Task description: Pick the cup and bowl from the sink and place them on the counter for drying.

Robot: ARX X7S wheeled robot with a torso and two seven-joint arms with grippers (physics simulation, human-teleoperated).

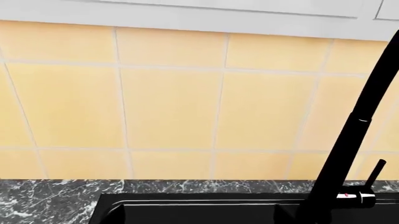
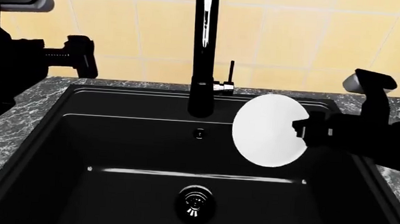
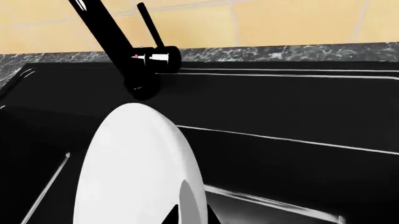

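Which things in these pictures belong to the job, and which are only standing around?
Job:
- bowl, tilted on edge above the sink, held at its rim by the right claw
- counter, where it must go
- cup: not in view

Around:
- faucet with its lever
- tiled wall
- left claw, holding nothing

Pale yellow wall tiles (image 1: 174, 107) with light grout fill most of the frame, under a white strip (image 1: 187, 14) along the top edge. Along the bottom runs the dark marble-veined worktop (image 1: 50, 196), with the black sink (image 1: 199, 210) rim at bottom centre. At the right the black faucet (image 1: 355, 135) rises slanting toward the upper right corner, its thin lever (image 1: 376, 172) just beside it.
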